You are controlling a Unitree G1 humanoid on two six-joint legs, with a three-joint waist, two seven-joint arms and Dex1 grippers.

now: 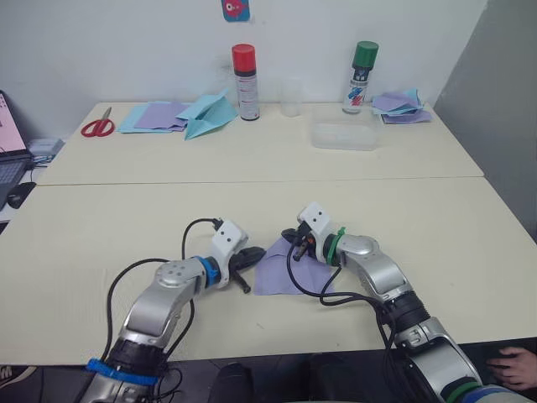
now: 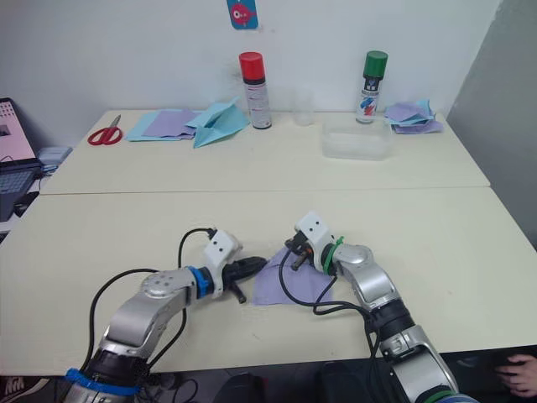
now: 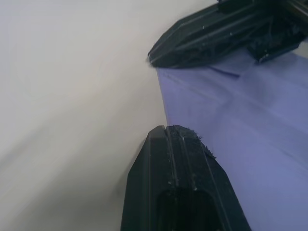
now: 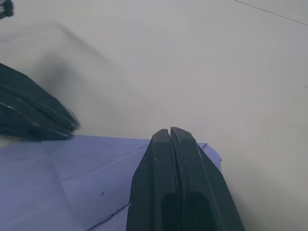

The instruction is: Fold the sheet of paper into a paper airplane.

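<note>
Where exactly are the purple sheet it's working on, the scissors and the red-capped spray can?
sheet of paper (image 1: pixel 281 274): left eye view, flat middle of the sheet.
scissors (image 1: pixel 99 127): left eye view, red handles.
red-capped spray can (image 1: pixel 246 84): left eye view, middle of its body.

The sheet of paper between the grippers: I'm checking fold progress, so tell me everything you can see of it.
The sheet of paper is thin, lavender-purple, lying flat on the cream table, with faint straight creases and one corner folded over. It is not yet a plane. The left gripper, fingers shut, rests at its left edge; the right gripper, also shut, presses near its far corner.
</note>
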